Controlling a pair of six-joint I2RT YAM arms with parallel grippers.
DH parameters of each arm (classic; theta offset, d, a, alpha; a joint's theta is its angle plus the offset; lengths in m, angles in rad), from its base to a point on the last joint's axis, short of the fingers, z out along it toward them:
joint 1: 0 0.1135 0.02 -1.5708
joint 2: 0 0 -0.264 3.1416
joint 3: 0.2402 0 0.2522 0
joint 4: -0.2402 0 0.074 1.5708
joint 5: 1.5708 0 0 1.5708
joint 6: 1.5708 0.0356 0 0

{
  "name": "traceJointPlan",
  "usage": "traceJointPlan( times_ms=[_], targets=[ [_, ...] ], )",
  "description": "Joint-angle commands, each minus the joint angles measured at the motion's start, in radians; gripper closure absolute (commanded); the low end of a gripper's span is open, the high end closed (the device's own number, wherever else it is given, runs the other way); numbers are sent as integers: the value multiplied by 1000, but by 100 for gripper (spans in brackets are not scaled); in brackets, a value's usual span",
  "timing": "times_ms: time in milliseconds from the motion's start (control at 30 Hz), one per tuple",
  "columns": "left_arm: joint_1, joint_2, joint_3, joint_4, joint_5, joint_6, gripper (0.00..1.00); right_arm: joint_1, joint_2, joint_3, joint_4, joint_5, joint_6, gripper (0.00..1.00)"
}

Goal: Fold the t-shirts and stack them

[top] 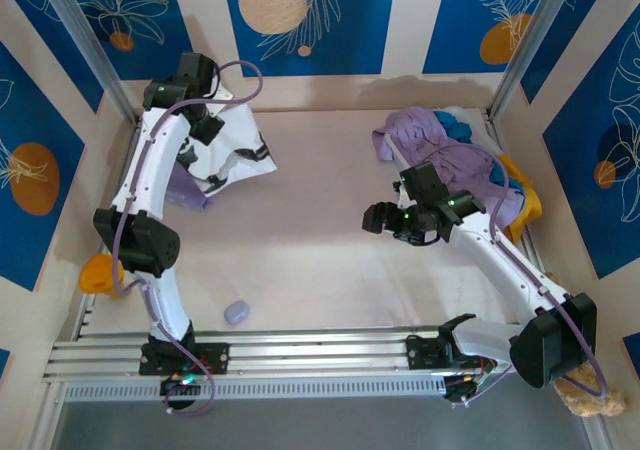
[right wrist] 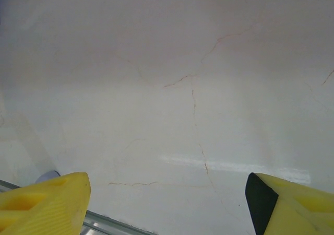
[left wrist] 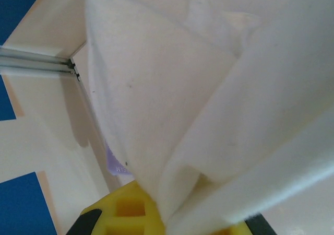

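The large white t-shirt with black printed patches (top: 243, 150) hangs bunched at the back left. My left gripper (top: 207, 130) is shut on its cloth. In the left wrist view the white folds (left wrist: 209, 89) rise straight out of the yellow fingers (left wrist: 125, 209), and my left gripper (left wrist: 167, 222) pinches them. A lavender t-shirt (top: 186, 186) peeks out beneath the white one. More t-shirts lie heaped at the back right: lavender (top: 440, 150), teal (top: 461, 125) and yellow-orange (top: 526, 202). My right gripper (top: 385, 224) hovers open over bare table (right wrist: 167, 89), left of that heap, with nothing between its fingers (right wrist: 47, 203).
A small round lavender blob (top: 236, 312) lies near the front rail. An orange object (top: 98, 272) sits by the left wall, and a brown teddy bear (top: 592, 400) lies outside the front right corner. Walls close the table on three sides.
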Motion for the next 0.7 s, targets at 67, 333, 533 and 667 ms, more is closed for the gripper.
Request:
traceJointPlan(
  times_ms=[67, 333, 533, 667],
  targets=[
    [39, -45, 29, -12, 40, -44, 100, 0, 9, 34, -19, -11, -9, 20],
    [55, -42, 32, -52, 14, -96, 100, 1, 17, 43, -21, -10, -10, 20],
    [67, -59, 33, -78, 23, -128, 100, 4, 23, 33, -3, -16, -6, 20],
    [76, -65, 33, -78, 21, -133, 100, 10, 36, 38, 2, -17, -6, 20]
  ],
)
